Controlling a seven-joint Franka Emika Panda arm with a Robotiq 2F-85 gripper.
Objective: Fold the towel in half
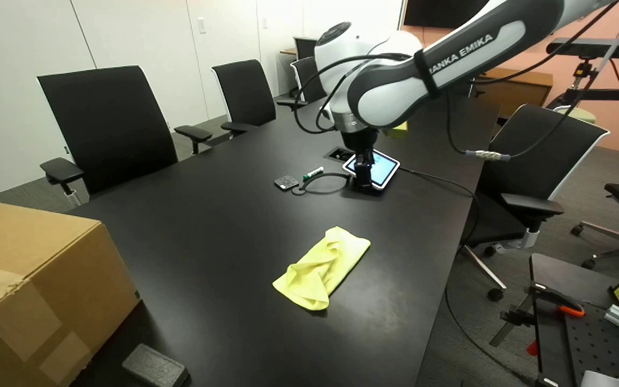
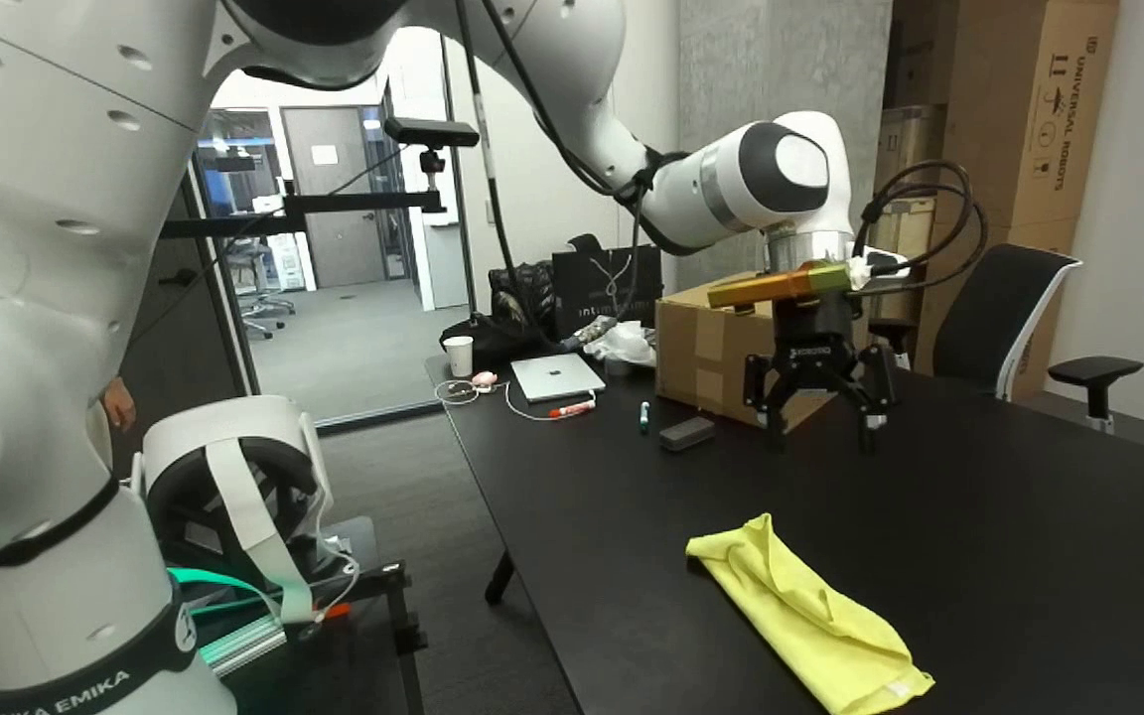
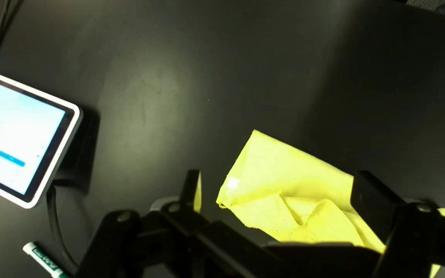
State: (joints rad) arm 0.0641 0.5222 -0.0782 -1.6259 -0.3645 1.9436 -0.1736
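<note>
The towel is a yellow cloth that lies on the black table in both exterior views [image 1: 336, 266] [image 2: 810, 621]. It lies as a long, doubled-over strip with a rumpled upper layer and wrinkles along one side. In the wrist view the towel [image 3: 280, 166] shows a small white tag near one end, and its lower part is hidden behind the gripper. My gripper [image 2: 820, 437] is open and empty, pointing down above the table and apart from the towel. In the wrist view the gripper's fingers [image 3: 276, 183] are wide apart, with the towel below and between them.
A tablet [image 1: 383, 169] with a cable stands near the gripper in an exterior view. A green marker [image 1: 314, 173] and a small dark square [image 1: 287, 183] lie beside it. A cardboard box [image 2: 716, 348] and a grey block [image 2: 687, 433] stand on the table, with a laptop [image 2: 558, 377] farther off.
</note>
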